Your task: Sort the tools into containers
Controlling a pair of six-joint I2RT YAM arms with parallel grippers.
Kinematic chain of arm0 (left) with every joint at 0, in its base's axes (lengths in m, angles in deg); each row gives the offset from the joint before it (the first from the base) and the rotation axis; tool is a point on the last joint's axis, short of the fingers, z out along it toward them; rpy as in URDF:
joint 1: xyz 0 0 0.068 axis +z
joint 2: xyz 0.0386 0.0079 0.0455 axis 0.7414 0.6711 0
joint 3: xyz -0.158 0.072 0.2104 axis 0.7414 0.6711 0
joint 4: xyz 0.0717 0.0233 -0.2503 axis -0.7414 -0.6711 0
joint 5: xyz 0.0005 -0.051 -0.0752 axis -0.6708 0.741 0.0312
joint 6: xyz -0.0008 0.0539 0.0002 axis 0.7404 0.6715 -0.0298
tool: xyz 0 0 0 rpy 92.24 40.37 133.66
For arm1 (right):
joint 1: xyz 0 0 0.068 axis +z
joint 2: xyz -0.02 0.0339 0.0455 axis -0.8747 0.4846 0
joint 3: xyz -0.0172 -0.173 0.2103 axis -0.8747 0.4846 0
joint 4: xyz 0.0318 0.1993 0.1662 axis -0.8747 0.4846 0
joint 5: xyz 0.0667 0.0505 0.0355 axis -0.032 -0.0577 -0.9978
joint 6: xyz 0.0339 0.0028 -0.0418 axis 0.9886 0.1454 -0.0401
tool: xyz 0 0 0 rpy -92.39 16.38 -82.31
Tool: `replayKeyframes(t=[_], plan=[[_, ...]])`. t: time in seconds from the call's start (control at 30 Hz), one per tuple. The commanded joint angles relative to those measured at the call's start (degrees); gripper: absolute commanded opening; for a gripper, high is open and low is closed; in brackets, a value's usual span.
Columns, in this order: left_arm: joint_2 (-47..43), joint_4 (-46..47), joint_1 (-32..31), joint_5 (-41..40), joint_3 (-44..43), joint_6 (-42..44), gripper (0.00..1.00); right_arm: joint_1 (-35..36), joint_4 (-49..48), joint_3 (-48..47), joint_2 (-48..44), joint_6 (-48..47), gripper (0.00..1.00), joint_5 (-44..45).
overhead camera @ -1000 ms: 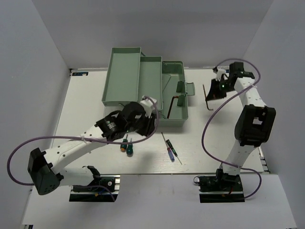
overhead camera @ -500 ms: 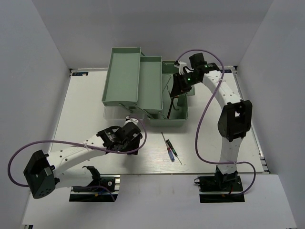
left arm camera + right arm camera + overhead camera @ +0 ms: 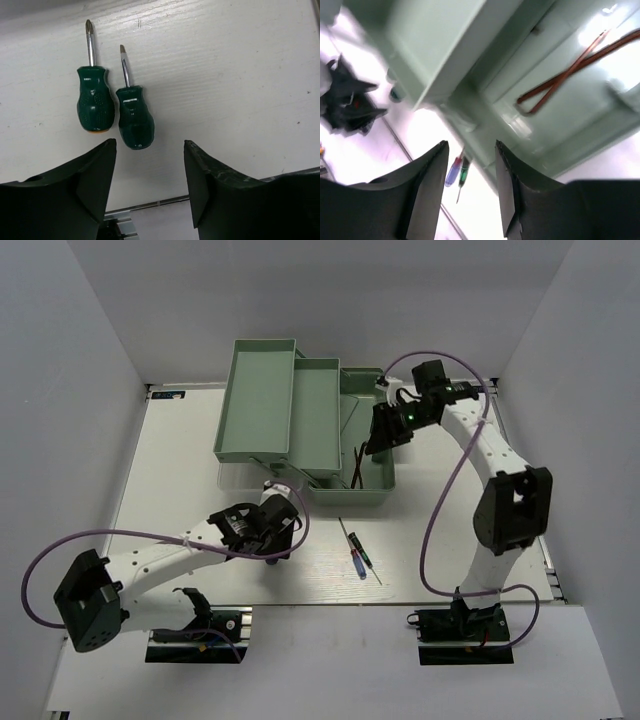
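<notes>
Two stubby green-handled screwdrivers (image 3: pixel 95 97) (image 3: pixel 135 119) lie side by side on the white table, tips pointing away. My left gripper (image 3: pixel 149 150) hovers open just short of their handles, nothing between its fingers; in the top view the left gripper (image 3: pixel 270 532) hides them. My right gripper (image 3: pixel 383 432) hangs open and empty over the base compartment of the pale green toolbox (image 3: pixel 350 498). Two dark hex keys (image 3: pixel 570 75) lie crossed on that compartment's floor. The blue-handled precision screwdriver (image 3: pixel 358 562) and a thinner one (image 3: pixel 464 172) lie in front of the box.
The toolbox's two cantilever trays (image 3: pixel 258 400) (image 3: pixel 315 410) are swung out to the left and back. Its small handle flap (image 3: pixel 397 426) juts to the right. Grey walls (image 3: pixel 80 360) close in the table on both sides.
My right arm swung left from the table's right side to the toolbox and opened; the hex key it held now lies in the box. My left gripper dropped from the box front to the green screwdrivers.
</notes>
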Motion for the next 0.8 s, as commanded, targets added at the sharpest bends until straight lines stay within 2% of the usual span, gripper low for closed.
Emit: replayKeyframes(t=[0.0,0.17,0.43,0.5,0.53,0.73,0.77], plan=[[2.18,4.52,0.52,-1.27,0.68,1.14,0.66,0.2,2.7,11.14,-10.14,-6.15,0.48,-6.56],[7.8,7.59,0.52,-3.37,1.21,1.75,0.62,0.12,-1.7,22.97,-17.54,-8.0,0.46,-6.56],[13.87,10.06,1.05,-5.66,1.73,2.81,0.57,0.21,-1.69,28.08,-21.68,-9.59,0.46,-5.51],[13.88,10.59,1.05,-5.66,2.26,2.81,0.52,0.12,-1.7,28.43,-21.94,-9.5,0.46,-5.51],[14.4,11.2,1.05,-4.96,2.26,2.81,0.45,0.03,-1.78,28.61,-21.94,-9.32,0.46,-5.59],[14.93,12.97,1.05,-1.8,2.79,3.33,0.3,0.21,-2.4,28.88,-22.12,-8.35,0.46,-5.86],[14.93,12.97,0.53,-1.79,2.79,3.33,0.22,0.12,-2.4,28.88,-22.03,-8.36,0.46,-5.86]])
